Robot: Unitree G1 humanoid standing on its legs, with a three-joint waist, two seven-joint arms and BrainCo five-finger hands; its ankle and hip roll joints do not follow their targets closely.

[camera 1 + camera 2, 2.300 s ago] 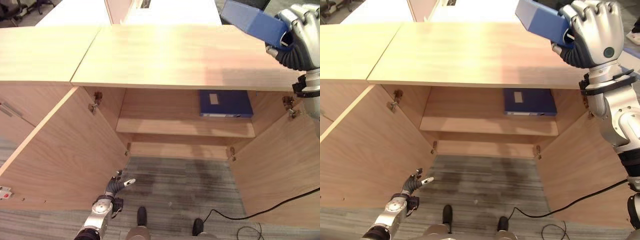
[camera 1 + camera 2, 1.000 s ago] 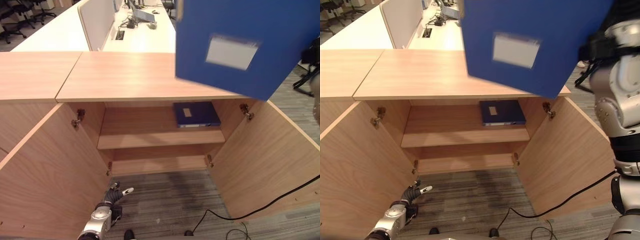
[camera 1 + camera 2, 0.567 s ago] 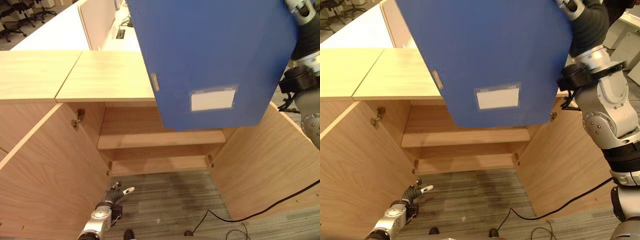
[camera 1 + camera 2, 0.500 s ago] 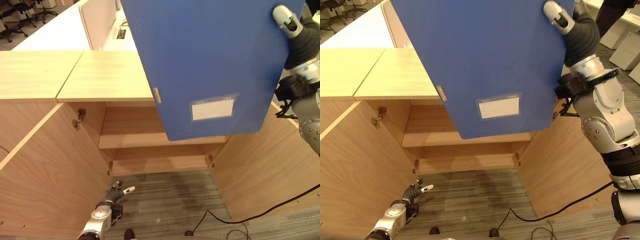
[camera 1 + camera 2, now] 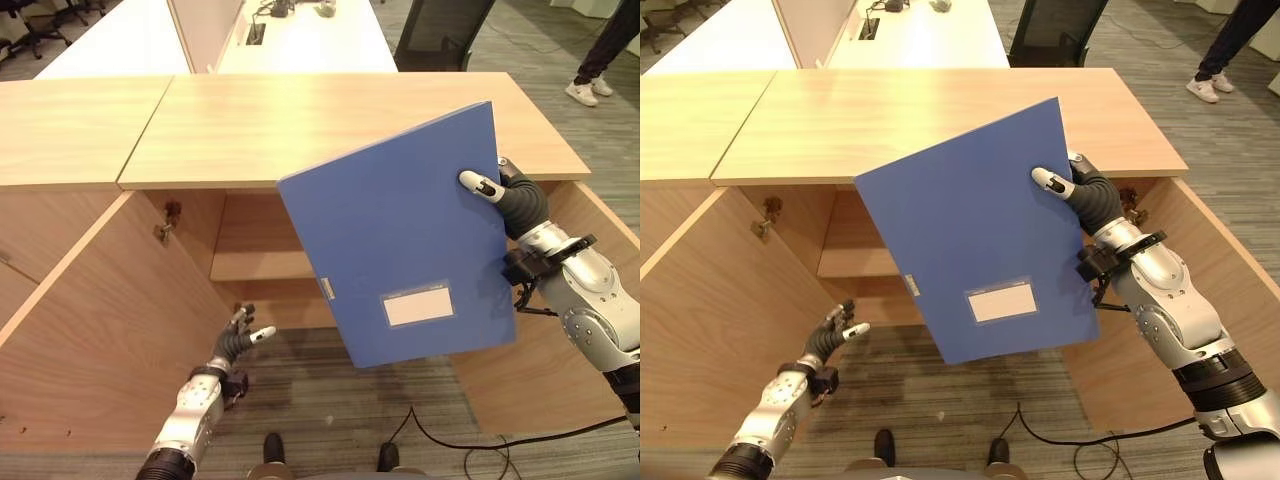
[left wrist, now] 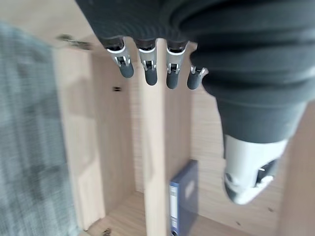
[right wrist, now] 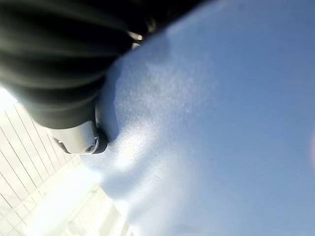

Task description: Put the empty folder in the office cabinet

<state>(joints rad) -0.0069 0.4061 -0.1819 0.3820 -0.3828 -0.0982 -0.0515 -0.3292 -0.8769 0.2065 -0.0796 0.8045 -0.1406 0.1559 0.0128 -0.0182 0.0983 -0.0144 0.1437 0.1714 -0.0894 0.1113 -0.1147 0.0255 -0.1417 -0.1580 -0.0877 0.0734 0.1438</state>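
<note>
One edge-pinch is all that holds the blue folder [image 5: 400, 235]: the right hand [image 5: 505, 195] grips its right edge, tilted before the open cabinet [image 5: 250, 265]. It could swing, striking the cabinet's top. The left hand [image 5: 238, 340] is rising, fingers spread.

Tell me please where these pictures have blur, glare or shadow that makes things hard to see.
Right wrist view: the blue folder is so close that it is a soft blur, with a pale glare patch beside the right hand. Left wrist view: the cabinet behind the left hand is smeared. Left eye view: evenly lit, with the cabinet's inside in shadow.
</note>
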